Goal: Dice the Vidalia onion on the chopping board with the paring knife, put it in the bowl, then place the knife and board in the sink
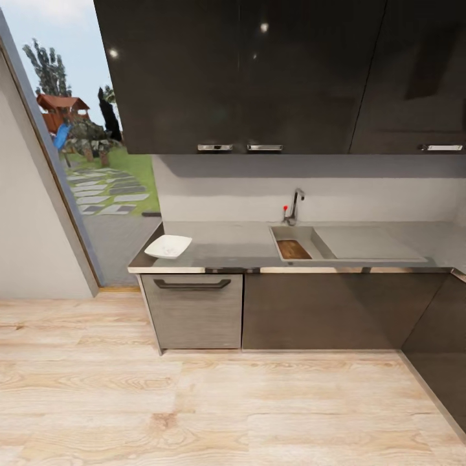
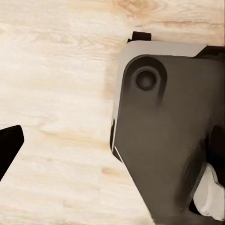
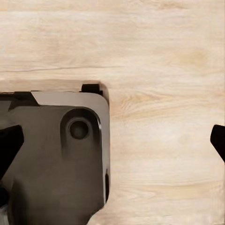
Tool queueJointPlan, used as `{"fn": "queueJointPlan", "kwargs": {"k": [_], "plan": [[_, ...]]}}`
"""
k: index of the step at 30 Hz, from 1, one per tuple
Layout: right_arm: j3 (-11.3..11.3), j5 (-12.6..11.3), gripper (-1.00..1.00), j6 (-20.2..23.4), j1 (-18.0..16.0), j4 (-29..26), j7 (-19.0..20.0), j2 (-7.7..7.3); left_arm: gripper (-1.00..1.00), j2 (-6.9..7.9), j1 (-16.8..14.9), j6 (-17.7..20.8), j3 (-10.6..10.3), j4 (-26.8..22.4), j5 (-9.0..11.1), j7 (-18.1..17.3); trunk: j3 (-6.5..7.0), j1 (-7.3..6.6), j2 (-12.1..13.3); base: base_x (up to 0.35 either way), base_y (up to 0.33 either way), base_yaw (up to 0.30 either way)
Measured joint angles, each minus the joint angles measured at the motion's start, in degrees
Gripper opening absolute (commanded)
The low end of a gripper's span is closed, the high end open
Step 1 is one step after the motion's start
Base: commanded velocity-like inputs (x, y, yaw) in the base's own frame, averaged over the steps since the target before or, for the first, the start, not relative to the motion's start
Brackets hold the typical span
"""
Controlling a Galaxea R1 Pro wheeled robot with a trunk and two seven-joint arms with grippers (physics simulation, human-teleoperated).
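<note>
The brown chopping board (image 1: pixel 294 249) lies inside the steel sink (image 1: pixel 321 241). The white bowl (image 1: pixel 168 246) sits on the grey countertop (image 1: pixel 236 244), near its left end.

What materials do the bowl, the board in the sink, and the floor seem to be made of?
The bowl looks like white glazed ceramic or plastic: plain, smooth and softly shaded; the render leaves it open. The chopping board, lying in the sink, looks like dark brown wood with faint grain. The sink itself appears to be brushed steel, grey and matte. The floor seems pale wooden planks, with visible grain and knots.
</note>
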Motion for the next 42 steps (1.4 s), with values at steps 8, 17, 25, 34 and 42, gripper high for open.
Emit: {"fn": "queueJointPlan", "kwargs": {"k": [8, 17, 25, 34, 42], "plan": [[-0.2, 0.0, 1.0, 7.9, 0.7, -0.1, -0.3, 0.04, 1.0, 1.14, 3.0, 3.1, 0.0, 0.0, 0.1, -6.0, 0.0, 0.0, 0.0, 0.0, 0.0, 0.0], [-0.1, 0.1, 1.0, 7.9, 0.8, -0.4, -0.6, 0.48, 1.0, 1.21, 3.3, 3.0, 0.0, -0.1, 0.1, -6.2, 0.01, 0.0, 0.0, 0.0, 0.0, 0.0], [-0.1, -0.1, 1.0, 3.5, 0.8, -0.5, -0.6, 1.08, 1.0, 0.91, 3.3, 2.4, 0.0, -0.4, 0.1, -6.3, 0.01, 0.0, 0.0, 0.0, 0.0, 0.0], [-0.1, -0.1, 1.0, -9.9, 0.8, -0.7, -0.6, 2.36, 1.0, 1.05, 3.3, 0.3, -0.1, -0.4, -0.1, -6.3, 0.01, 0.0, 0.0, 0.0, 0.0, 0.0], [-0.1, -0.1, 1.0, -12.8, 0.9, -0.7, -0.6, 2.58, 1.0, 1.05, 3.4, -5.2, -0.1, -0.4, -0.1, -6.3, 0.01, 0.0, 0.0, 0.0, 0.0, 0.0]]}}
